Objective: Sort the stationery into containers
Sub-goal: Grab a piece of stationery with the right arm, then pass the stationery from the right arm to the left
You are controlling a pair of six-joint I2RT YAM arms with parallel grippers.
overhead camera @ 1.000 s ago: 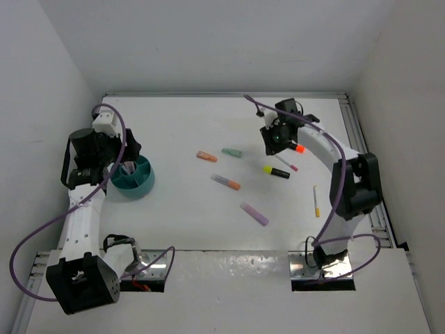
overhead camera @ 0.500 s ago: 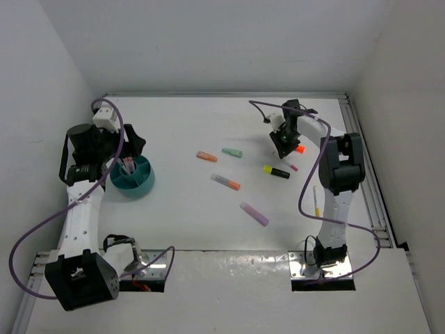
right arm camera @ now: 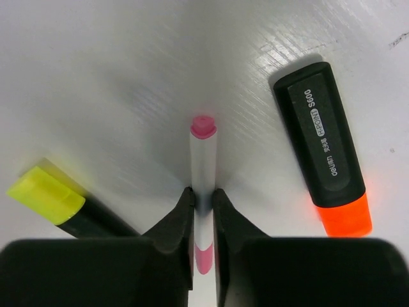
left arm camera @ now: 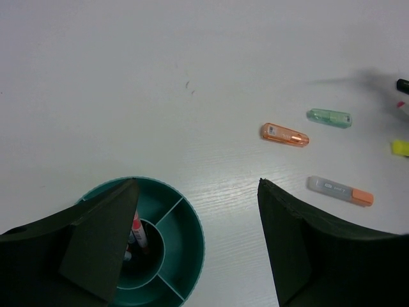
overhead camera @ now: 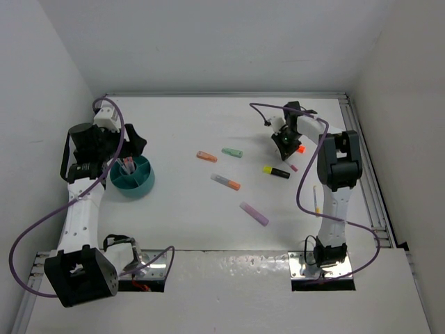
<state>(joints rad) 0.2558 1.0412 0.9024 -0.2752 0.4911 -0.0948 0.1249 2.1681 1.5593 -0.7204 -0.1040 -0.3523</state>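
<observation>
Right pincer (right arm camera: 203,199) grips the slim white pink-tipped pen (right arm camera: 203,160), frame centre, for lifting; left pincer (left arm camera: 195,185) hangs released over the round teal plastic bowl (left arm camera: 199,246).

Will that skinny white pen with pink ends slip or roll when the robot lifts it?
The white pen looks like a straight hard tube, so it probably stays stiff. It looks round and thin, so it might roll if dropped. Only the narrow tips of the right gripper pinch it, so it could swivel or slip.
</observation>
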